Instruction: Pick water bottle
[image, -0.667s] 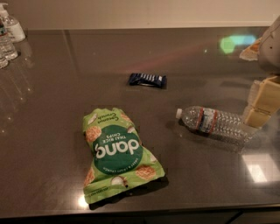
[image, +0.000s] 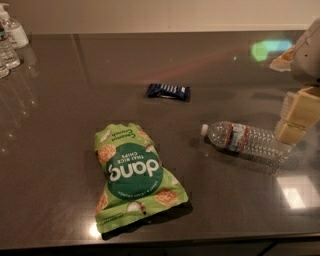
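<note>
The water bottle (image: 245, 140) lies flat on the desk (image: 75, 100). The tool (image: 296, 119) is beside its base at 2 o'clock; I cannot tell whether it is open or closed.

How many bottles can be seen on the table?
4. The water bottle lies on its side at right, base beside the gripper. A pump-top bottle and two small clear bottles stand far left; others may be cut off there.

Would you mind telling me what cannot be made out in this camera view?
All in the camera view.
Gripper, at the right edge beside the water bottle's base: mostly cut off by the frame.
Water bottle label: blurred, unreadable.
Bottles at top left: cut by the left edge, count unclear.
Blue wrapper: print too small.
</note>
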